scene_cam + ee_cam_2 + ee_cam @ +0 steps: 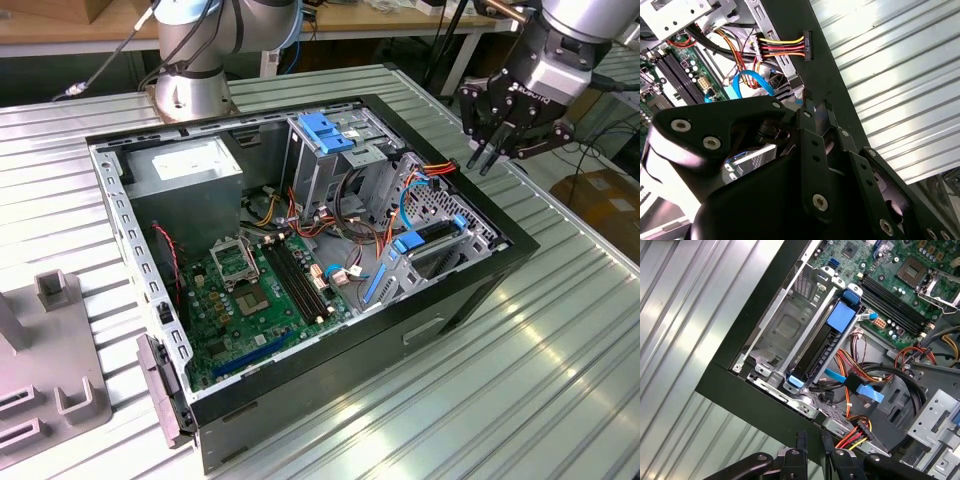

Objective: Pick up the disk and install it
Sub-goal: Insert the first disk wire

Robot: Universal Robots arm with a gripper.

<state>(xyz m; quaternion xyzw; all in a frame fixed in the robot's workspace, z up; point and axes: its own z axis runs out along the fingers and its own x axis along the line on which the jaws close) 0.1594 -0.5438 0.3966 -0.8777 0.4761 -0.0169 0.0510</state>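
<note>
The disk (432, 237) (822, 352) is a dark slab with blue rails, sitting on edge in the metal bay at the open computer case's corner, on the exterior view's right. My gripper (481, 160) hangs in the air above and just outside that corner, over the case's black rim, apart from the disk. In both wrist views its fingers (800, 439) stand a narrow gap apart with nothing between them, so the gripper (813, 436) (817, 106) is open and empty.
The case (460, 300) lies open on a ribbed metal table (560, 380). Inside are a grey power-supply box (190, 165), a drive cage with a blue handle (325, 130), the motherboard (260, 290) and loose coloured cables (785, 47). A grey fixture (50, 370) stands at the exterior view's left.
</note>
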